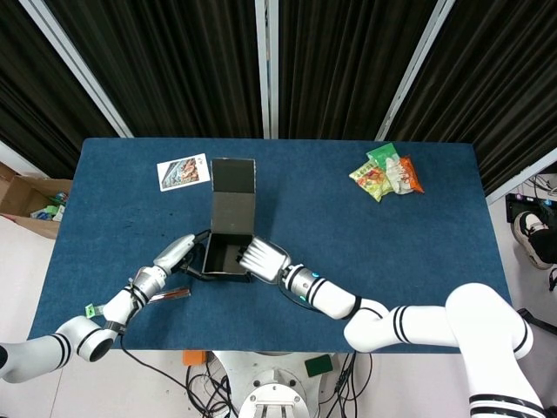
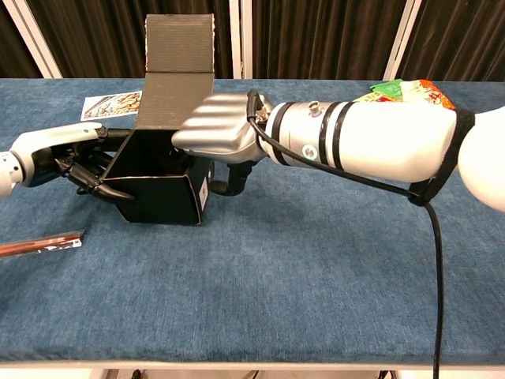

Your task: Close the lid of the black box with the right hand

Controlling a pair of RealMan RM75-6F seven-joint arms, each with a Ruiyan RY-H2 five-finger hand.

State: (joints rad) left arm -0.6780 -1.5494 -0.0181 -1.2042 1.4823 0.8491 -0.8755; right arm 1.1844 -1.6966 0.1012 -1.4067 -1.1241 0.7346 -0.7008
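Note:
The black box (image 1: 224, 257) (image 2: 158, 189) stands open near the table's front left. Its lid (image 1: 232, 196) (image 2: 177, 79) rises upright from the far edge. My left hand (image 1: 177, 253) (image 2: 69, 162) grips the box's left wall, with dark fingers curled round the near left corner. My right hand (image 1: 266, 260) (image 2: 215, 131) lies flat with its fingers stretched over the box's right rim and opening, in front of the lid. Its thumb hangs down by the right wall. The hand grips that wall.
Several snack packets (image 1: 385, 171) (image 2: 404, 89) lie at the back right. A picture card (image 1: 184, 171) (image 2: 110, 103) lies behind the box to the left. A thin brown packet (image 1: 172, 294) (image 2: 41, 243) sits near the front left edge. A cardboard box (image 1: 30, 202) stands on the floor.

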